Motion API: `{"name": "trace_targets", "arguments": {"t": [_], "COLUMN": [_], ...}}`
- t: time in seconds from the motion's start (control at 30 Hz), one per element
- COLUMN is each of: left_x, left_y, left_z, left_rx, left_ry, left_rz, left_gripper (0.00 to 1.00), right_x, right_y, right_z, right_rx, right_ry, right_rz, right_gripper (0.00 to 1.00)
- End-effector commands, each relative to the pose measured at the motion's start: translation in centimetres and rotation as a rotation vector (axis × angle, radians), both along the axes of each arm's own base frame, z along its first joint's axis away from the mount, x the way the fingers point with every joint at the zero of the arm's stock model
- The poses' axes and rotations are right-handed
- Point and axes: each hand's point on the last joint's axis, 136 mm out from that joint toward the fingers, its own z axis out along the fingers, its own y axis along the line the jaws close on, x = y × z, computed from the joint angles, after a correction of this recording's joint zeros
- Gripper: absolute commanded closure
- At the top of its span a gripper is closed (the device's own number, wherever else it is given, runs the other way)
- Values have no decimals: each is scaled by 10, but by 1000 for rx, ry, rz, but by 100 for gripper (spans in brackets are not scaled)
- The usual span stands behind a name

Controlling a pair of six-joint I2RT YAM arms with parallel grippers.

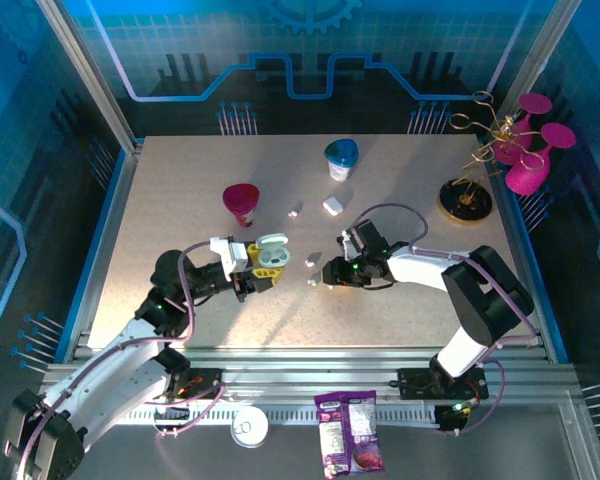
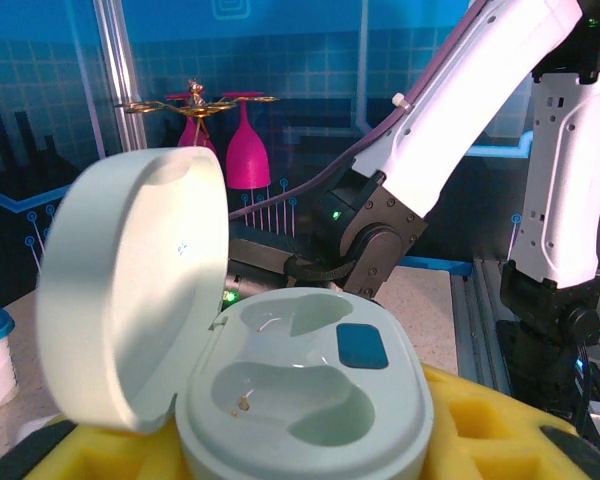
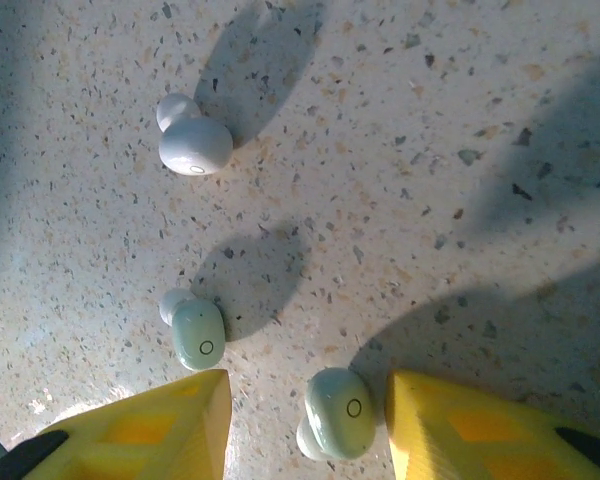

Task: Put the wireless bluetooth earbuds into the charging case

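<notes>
Across the top view, a pale speckled table (image 1: 180, 180). At its far right corner, a gold wire stand (image 1: 470, 190) with magenta glasses (image 1: 528, 165) hung upside down. Off the table, on the rail along the near edge, a purple snack bag (image 1: 350, 435) and, left of it, a round white lid (image 1: 250, 425). Toward the far edge, left of the middle, a magenta cup (image 1: 242, 200); right of it and nearer to the far edge, a teal-and-white tub (image 1: 341, 158). Near the middle of the table, the left claw (image 1: 258, 272) closed on the charging case (image 2: 300, 400), with yellow pads (image 2: 490, 420) on both sides of its base; lid open and standing up on the left, both wells empty. Between cup and tub, a small white case (image 1: 332, 205), closed. Just right of the charging case, the right claw (image 3: 310, 420) pointed down at the table, jaws apart around one of the wireless bluetooth earbuds (image 3: 340, 410) and gripping nothing; this one flat on the table, close to the right pad, less close to the left. Just beside the left pad, a second bud (image 3: 198, 335), pale green; beyond it, a third bud (image 3: 193, 140), whiter.
</notes>
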Motion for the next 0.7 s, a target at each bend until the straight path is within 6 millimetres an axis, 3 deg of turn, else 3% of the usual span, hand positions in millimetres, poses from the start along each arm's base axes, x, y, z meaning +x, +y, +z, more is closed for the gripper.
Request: {"name": "trace_targets", "arguments": {"t": [0.0, 0.3, 0.67], "left_x": [-4, -3, -4], "left_y": [-1, -1, -1], "left_z": [16, 15, 14], "left_rx": [-14, -13, -13], "left_ry": [-50, -52, -49], "left_rz": [-8, -9, -8], "left_gripper": [75, 75, 75], "right_x": [4, -4, -4], "right_y": [6, 10, 12], "right_z": [3, 7, -3], "right_rx": [39, 98, 84], "right_ry": [-1, 8, 33], "right_rz": [25, 31, 36], "right_gripper": [56, 58, 60]}}
